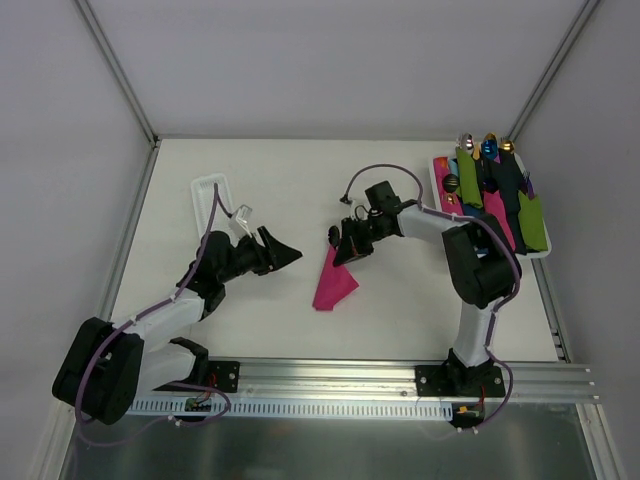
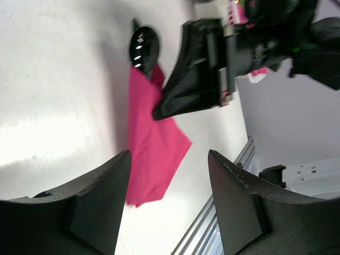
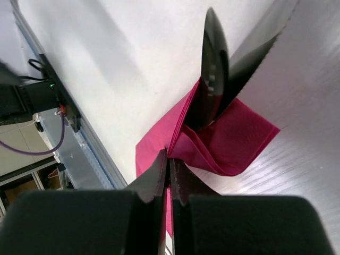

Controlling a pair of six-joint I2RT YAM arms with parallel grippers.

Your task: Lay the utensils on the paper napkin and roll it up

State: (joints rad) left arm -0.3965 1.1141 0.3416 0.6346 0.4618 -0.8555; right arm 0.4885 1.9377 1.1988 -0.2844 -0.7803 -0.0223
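Observation:
The magenta paper napkin [image 1: 334, 284] lies mid-table, partly folded over itself. Two black utensils, a spoon [image 3: 212, 69] and a slimmer one, rest in its fold, and the spoon's head [image 2: 142, 47] sticks out past the napkin's far end. My right gripper [image 3: 170, 155] is shut, its tips pinching a raised edge of the napkin [image 3: 228, 141]. In the top view the right gripper [image 1: 342, 250] sits at the napkin's upper end. My left gripper [image 1: 292, 257] stands open just left of the napkin [image 2: 151, 143], nothing between its fingers [image 2: 114, 175]. No other loose utensils are in view.
A narrow white ridged tray [image 1: 208, 192] lies at the back left. A white tray [image 1: 541, 252] at the back right holds several rolled napkins in green, black and pink with cutlery heads. An aluminium rail [image 1: 350, 375] runs along the near edge.

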